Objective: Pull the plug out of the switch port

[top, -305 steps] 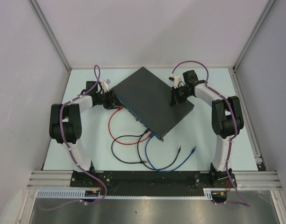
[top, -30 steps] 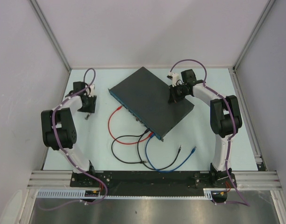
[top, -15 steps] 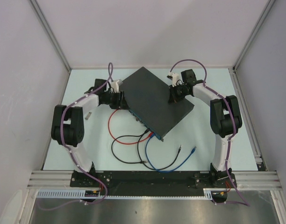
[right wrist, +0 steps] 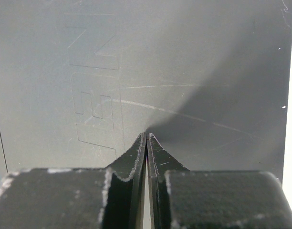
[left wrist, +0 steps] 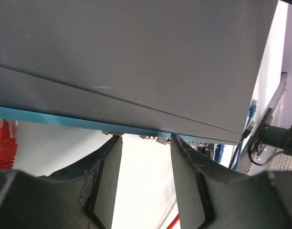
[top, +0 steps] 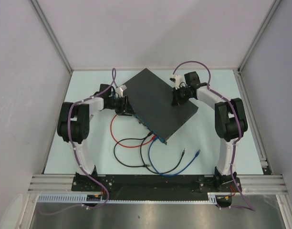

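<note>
The left fingers stand wide apart and empty, tips at the teal port edge of the switch, which lies slantwise mid-table. A second ago this arm was over the table's upper left, well clear; it has swung in to the port row. The red plug sits outside the gap, at the wrist view's left edge, so a sideways shift likely remains. The right fingers, pressed together, rest on the switch's top as before, probably bracing it.
</note>
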`<action>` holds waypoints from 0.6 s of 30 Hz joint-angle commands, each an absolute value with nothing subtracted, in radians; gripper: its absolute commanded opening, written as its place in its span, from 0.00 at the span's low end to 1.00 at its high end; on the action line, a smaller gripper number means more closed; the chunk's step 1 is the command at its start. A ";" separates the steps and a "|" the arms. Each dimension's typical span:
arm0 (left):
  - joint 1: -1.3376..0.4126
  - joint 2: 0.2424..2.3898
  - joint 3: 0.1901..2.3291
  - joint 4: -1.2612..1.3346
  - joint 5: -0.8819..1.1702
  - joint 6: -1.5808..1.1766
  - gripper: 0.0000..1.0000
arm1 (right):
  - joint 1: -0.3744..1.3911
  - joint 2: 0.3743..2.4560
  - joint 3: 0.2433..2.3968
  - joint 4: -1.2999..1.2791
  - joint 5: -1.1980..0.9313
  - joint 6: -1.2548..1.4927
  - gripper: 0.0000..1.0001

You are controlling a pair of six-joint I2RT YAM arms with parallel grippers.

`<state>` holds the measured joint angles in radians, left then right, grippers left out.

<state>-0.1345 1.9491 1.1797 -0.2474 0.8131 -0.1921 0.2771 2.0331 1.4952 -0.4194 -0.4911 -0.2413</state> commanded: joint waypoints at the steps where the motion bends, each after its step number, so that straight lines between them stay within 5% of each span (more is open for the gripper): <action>1: -0.133 1.953 1.163 -0.187 0.913 -0.215 0.49 | 0.270 2.080 1.439 -0.520 -0.313 -0.296 0.08; 18: -0.163 1.962 1.134 -0.193 0.907 -0.177 0.47 | 0.273 2.075 1.436 -0.523 -0.314 -0.301 0.08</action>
<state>-0.1406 1.9514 1.1275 -0.2131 0.8719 -0.2016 0.2848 2.0274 1.4902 -0.4164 -0.4744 -0.2489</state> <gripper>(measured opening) 0.466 0.077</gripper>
